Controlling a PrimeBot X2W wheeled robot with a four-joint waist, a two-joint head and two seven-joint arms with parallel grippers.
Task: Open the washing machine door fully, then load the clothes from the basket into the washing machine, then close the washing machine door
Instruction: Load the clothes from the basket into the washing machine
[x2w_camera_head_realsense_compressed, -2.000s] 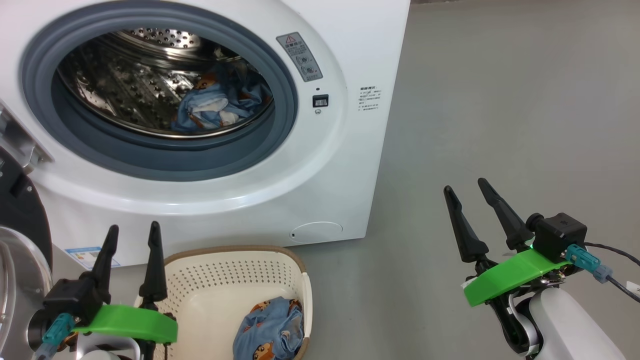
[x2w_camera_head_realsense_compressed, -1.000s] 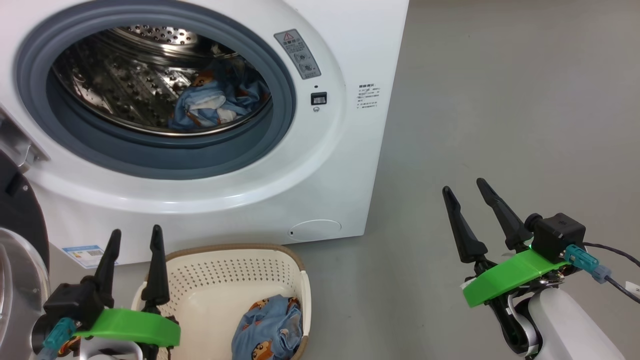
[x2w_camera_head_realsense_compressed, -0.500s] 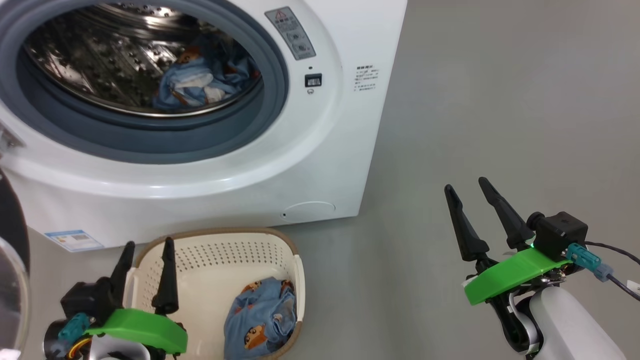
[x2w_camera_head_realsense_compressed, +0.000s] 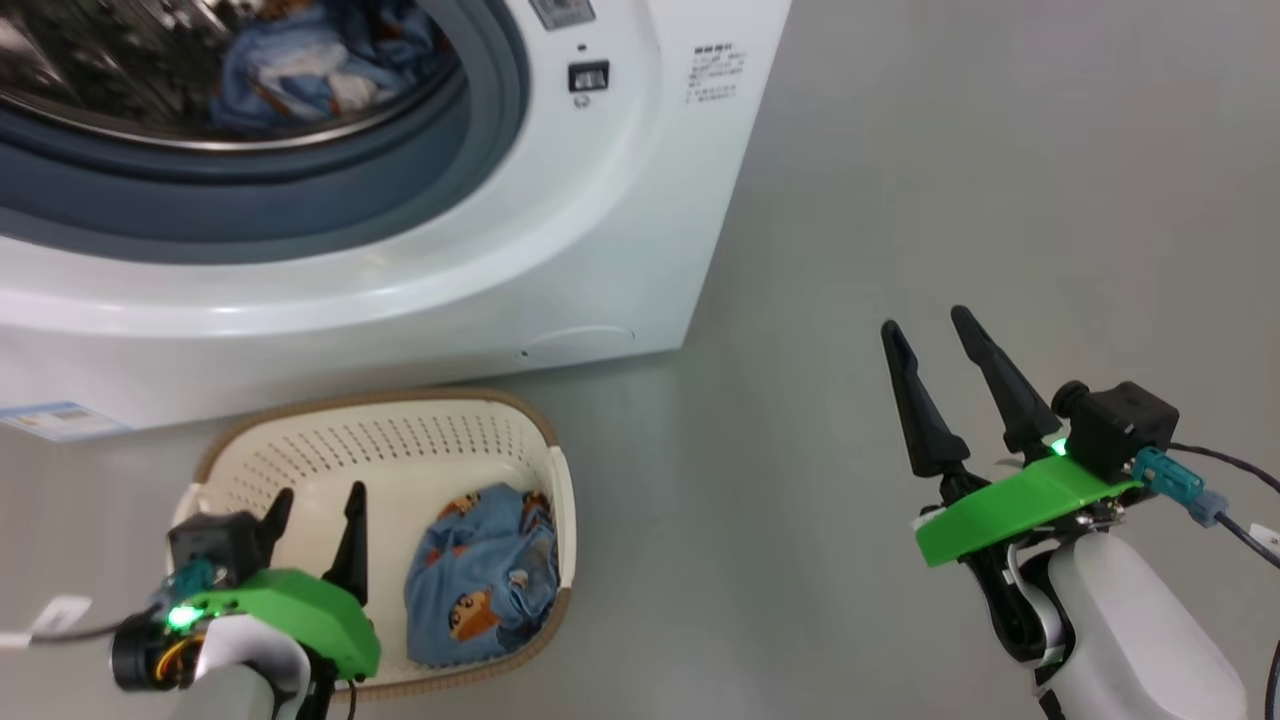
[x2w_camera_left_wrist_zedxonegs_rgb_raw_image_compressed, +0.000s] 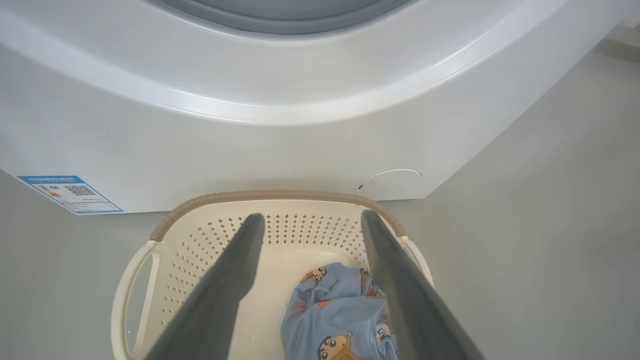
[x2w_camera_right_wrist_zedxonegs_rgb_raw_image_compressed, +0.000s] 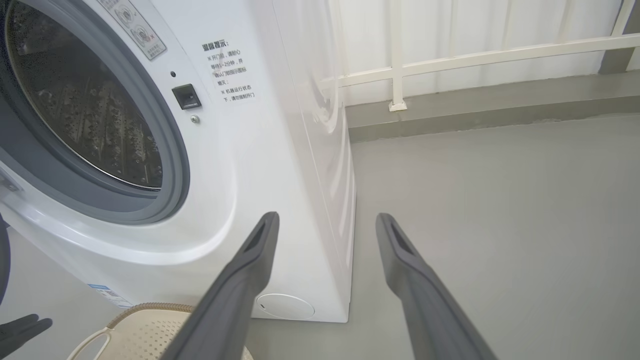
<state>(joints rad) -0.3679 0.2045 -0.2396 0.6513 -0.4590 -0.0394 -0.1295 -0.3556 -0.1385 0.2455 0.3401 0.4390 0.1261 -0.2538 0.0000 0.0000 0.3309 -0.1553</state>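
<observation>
Now your left gripper (x2w_camera_head_realsense_compressed: 318, 498) is hanging open, empty; the clothes (x2w_camera_head_realsense_compressed: 485, 580) are lying just right of it, stretching toward the washing machine (x2w_camera_head_realsense_compressed: 600, 250)

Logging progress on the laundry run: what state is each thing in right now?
washing machine, mouth uncovered, some clothes in drum
basket, upright, one blue bundle inside
left pincer, open, empty, above basket
right pincer, open, empty, above floor

Grey floor (x2w_camera_head_realsense_compressed: 950, 150); white railing (x2w_camera_right_wrist_zedxonegs_rgb_raw_image_compressed: 396, 60) standing on raised grey kerb (x2w_camera_right_wrist_zedxonegs_rgb_raw_image_compressed: 475, 107)
</observation>
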